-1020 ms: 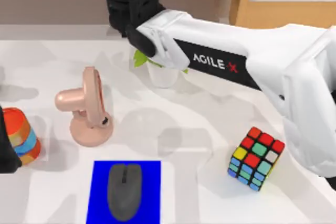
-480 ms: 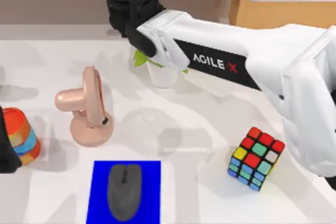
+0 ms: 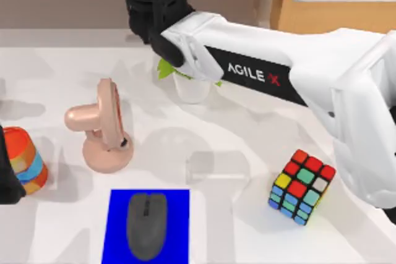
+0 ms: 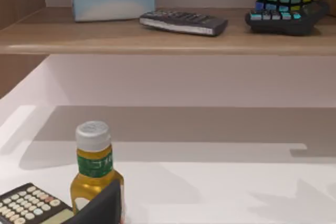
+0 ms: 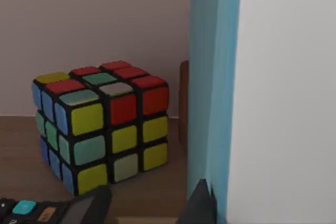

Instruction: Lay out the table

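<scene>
Top view: nothing has moved; the right arm's gripper stays at the shelf, fingers' state untellable, layout stalled.

Right arm stretched far across, left arm tucked at the edge

The white AgileX right arm reaches from the right side diagonally toward the far left, its black wrist and hand up at the far edge of the surface; whether that hand is open is hidden. The left arm's dark hand sits low at the left edge, a dark finger showing in its wrist view.
</scene>
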`<state>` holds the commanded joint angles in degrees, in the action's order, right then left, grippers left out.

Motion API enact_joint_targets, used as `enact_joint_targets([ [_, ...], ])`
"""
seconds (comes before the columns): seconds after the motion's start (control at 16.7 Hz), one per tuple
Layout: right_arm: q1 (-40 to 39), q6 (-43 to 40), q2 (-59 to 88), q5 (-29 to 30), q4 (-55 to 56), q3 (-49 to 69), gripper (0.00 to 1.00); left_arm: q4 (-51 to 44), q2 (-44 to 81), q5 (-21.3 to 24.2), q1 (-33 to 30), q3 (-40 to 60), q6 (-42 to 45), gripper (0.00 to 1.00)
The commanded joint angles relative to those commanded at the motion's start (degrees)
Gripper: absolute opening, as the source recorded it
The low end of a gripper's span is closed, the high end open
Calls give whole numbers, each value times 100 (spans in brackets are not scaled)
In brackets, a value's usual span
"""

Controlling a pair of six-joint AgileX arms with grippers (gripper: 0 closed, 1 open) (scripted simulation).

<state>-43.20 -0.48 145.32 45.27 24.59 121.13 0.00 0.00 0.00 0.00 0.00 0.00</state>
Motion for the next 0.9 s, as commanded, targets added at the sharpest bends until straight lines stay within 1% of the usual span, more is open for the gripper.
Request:
enact_joint_targets([
  [0.3, -30, 10, -22, 1, 4, -19, 0, 0, 0, 0, 0, 0, 0, 100],
  [0.72, -302, 19, -774, 270, 305, -1099, 0, 0, 0, 0, 0, 0, 0, 100],
  [0.9, -330, 20, -851, 297, 336, -1192, 0, 0, 0, 0, 0, 0, 0, 100],
])
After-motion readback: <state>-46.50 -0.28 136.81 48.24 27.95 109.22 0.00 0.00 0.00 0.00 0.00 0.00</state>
